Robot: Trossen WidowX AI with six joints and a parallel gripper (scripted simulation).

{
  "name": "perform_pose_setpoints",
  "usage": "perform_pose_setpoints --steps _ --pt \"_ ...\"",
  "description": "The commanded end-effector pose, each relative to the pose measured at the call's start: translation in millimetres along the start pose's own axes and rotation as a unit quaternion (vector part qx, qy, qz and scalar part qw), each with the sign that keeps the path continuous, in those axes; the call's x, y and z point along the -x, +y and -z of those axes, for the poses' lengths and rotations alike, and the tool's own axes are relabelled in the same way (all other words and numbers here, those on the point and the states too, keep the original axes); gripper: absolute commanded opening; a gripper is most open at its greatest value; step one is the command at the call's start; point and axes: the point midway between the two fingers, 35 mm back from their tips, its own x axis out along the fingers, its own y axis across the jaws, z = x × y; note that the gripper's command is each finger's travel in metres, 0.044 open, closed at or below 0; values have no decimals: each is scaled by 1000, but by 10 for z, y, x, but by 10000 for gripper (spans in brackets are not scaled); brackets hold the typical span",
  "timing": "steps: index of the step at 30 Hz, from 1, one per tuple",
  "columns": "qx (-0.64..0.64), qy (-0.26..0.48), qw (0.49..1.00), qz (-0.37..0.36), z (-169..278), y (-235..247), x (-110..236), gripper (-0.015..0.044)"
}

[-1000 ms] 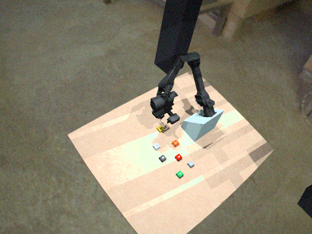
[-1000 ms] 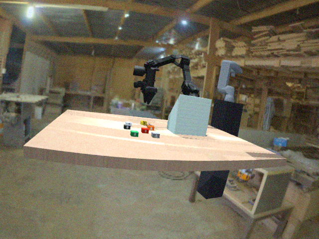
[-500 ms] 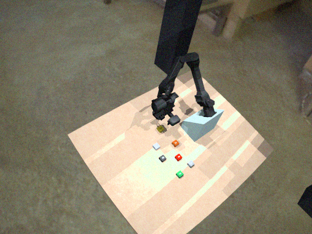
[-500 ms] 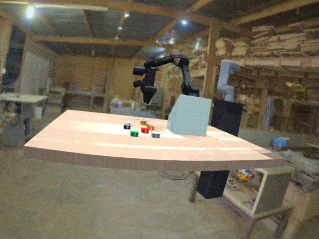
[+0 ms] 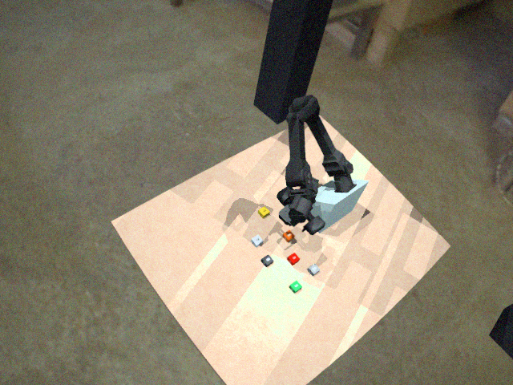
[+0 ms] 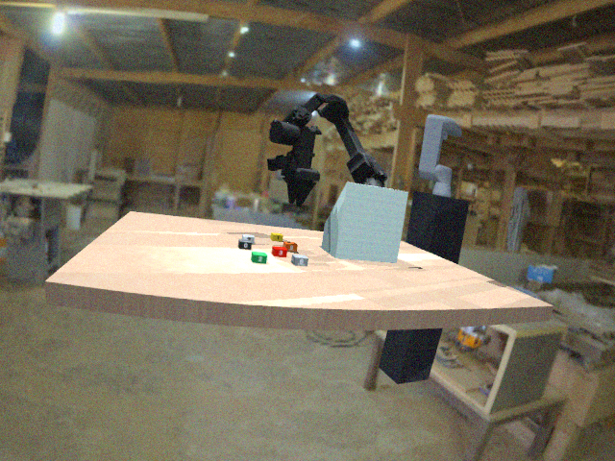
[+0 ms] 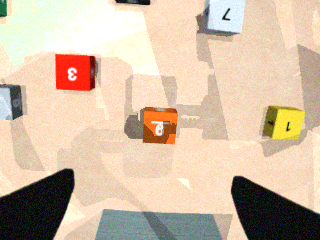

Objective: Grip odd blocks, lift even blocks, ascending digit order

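My gripper (image 5: 300, 222) (image 6: 301, 197) (image 7: 154, 181) is open and empty. It hangs well above the table, roughly over the orange block (image 5: 288, 236) (image 6: 289, 245) (image 7: 160, 125), whose underlined digit reads 6 or 9. The yellow block (image 5: 264, 212) (image 6: 276, 236) (image 7: 285, 122) shows 1 and lies off to the side. The red block (image 5: 293, 258) (image 6: 280, 251) (image 7: 75, 72) shows 3. A pale block (image 5: 256, 240) (image 6: 248, 238) (image 7: 225, 15) shows 7. A dark grey block (image 5: 267, 260) (image 6: 244, 243), a grey block (image 5: 313, 269) (image 6: 299, 259) (image 7: 10, 101) and a green block (image 5: 295, 286) (image 6: 258, 256) have digits too small to read.
The pale blue box (image 5: 337, 203) (image 6: 364, 228) (image 7: 160, 225) under the arm's base stands just behind the blocks. The wooden table (image 5: 165, 232) (image 6: 173, 278) ends in open edges all round. A dark column (image 5: 289, 54) (image 6: 436, 223) stands behind it.
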Motion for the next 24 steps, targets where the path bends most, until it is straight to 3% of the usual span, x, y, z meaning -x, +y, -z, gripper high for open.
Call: perform_pose_setpoints --steps 1,15,24 --pt "-2 -1 1000 -1 2 20 3 400" --pt "-2 -1 1000 -1 -9 33 5 400" --pt "-3 -2 1000 -3 -378 684 12 400"
